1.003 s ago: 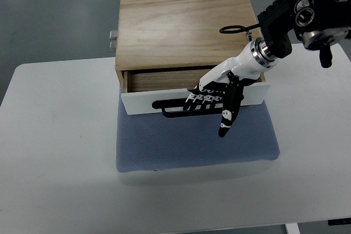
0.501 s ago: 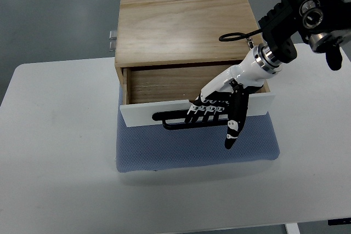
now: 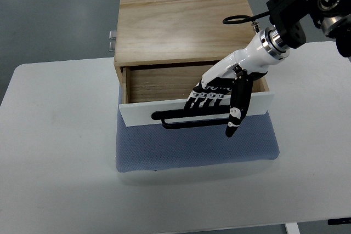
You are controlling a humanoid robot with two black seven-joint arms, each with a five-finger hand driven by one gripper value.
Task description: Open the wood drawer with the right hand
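Note:
The wood drawer box [image 3: 184, 26] stands at the back of the table on a blue mat. Its drawer is pulled partly out, and the white front panel [image 3: 142, 110] carries a black bar handle [image 3: 186, 120]. My right hand [image 3: 211, 100], white with black fingers, comes in from the upper right and hovers over the panel's top edge, just above the handle. Its fingers [image 3: 204, 98] are loosely bent and hold nothing. The thumb [image 3: 235, 119] points down across the handle's right end. The left arm does not show.
The blue mat [image 3: 192, 149] lies under the box and sticks out toward me on the white table [image 3: 60, 152]. A metal hinge or latch [image 3: 113, 38] juts from the box's left side. The black forearm and a cable loop [image 3: 238, 19] hang over the box's right corner.
The drawer slid out toward me with my right hand on the handle. The hand has since lifted up and back off the handle while the drawer stays where it was.

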